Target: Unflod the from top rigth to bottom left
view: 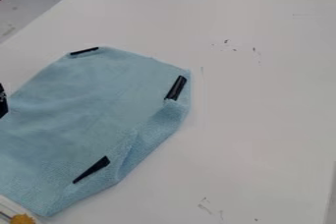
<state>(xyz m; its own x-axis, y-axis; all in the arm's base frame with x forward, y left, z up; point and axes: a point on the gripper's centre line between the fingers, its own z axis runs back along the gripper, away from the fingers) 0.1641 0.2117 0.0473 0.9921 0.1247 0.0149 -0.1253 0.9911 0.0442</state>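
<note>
A light blue cloth lies across the left and lower left of the table, its lower left part cut off by the view's edge. Black strips show on it at the top corner, near the right corner and near the lower edge. Along the lower right side the fabric is turned over in a loose, wrinkled flap. At the left edge, over or beside the cloth, a small part of some black object shows; whether it touches the fabric I cannot tell.
The white table extends to the right of the cloth, with small dark marks on it. In the lower left corner is a pale rim with a yellow-orange object. Dark items stand beyond the table's top right edge.
</note>
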